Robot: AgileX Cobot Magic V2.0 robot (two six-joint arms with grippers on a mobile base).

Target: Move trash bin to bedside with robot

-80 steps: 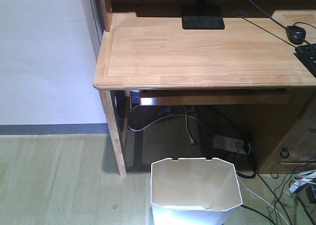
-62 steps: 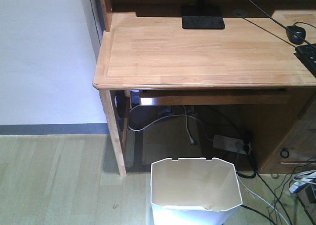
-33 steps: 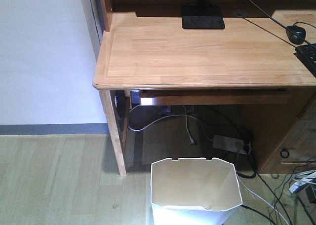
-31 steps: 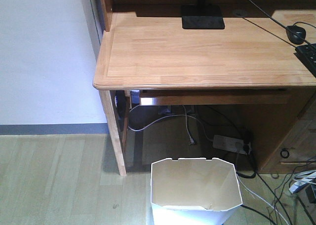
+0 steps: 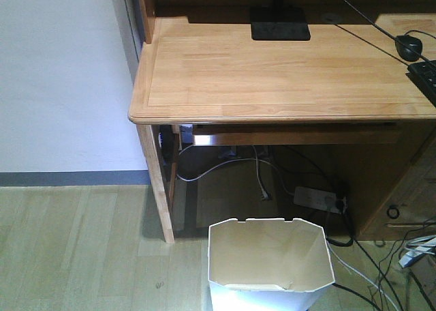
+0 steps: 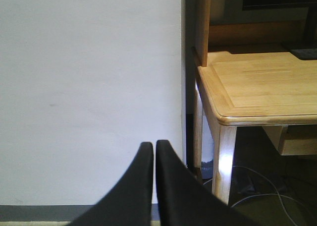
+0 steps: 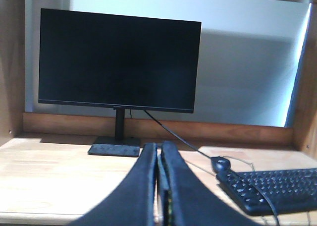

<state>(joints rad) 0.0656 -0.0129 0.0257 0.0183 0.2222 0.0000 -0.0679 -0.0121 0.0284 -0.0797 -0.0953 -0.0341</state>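
Note:
The white trash bin (image 5: 270,284) stands on the wooden floor at the bottom of the front view, just before the desk, its cream inside showing and nothing in it. No arm or gripper shows in the front view. The left wrist view has my left gripper (image 6: 154,144) shut, holding nothing, pointing at a white wall beside the desk's corner. In the right wrist view my right gripper (image 7: 158,145) is shut too, raised over the desktop and facing a monitor. The bedside is out of view.
A light wooden desk (image 5: 272,72) fills the upper front view, its leg (image 5: 157,188) left of the bin. On it are a monitor (image 7: 119,60), mouse (image 7: 220,163) and keyboard (image 7: 270,189). A power strip (image 5: 317,198) and cables (image 5: 368,270) lie under and right of the desk.

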